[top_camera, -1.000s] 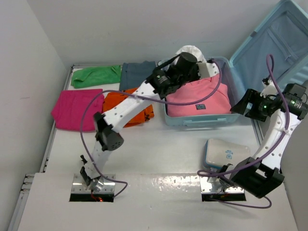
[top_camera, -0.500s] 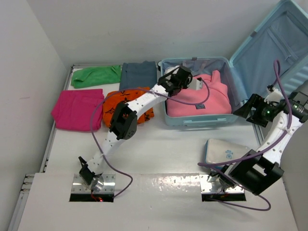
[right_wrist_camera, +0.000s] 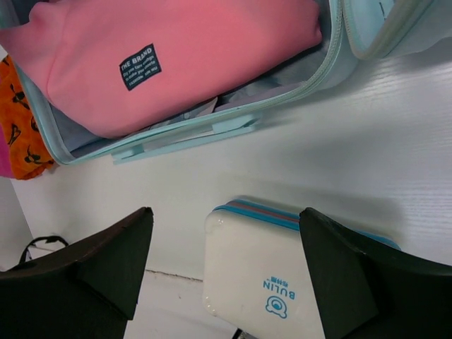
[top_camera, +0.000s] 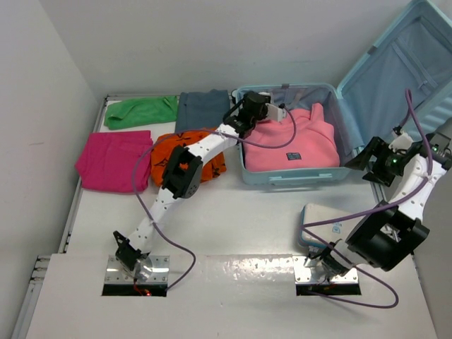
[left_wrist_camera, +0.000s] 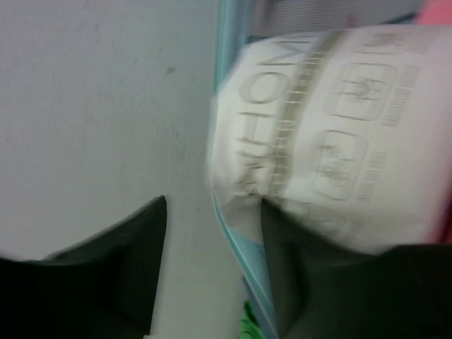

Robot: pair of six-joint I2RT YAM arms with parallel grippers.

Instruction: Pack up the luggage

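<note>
At the luggage's (top_camera: 296,176) 10 o'clock corner we see left jaws part-open beside a white bag (left_wrist_camera: 339,127); right jaws gape wide, empty, near the pouch (right_wrist_camera: 275,275).

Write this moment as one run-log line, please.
left gripper: open by white pack at luggage rim | right gripper: open, empty | luggage: lid open, pink sweater inside

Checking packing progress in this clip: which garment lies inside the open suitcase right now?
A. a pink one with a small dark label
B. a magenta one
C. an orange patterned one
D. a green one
A: the pink sweatshirt with its dark label fills the base of the open luggage, as the top view and the right wrist view both show.
</note>
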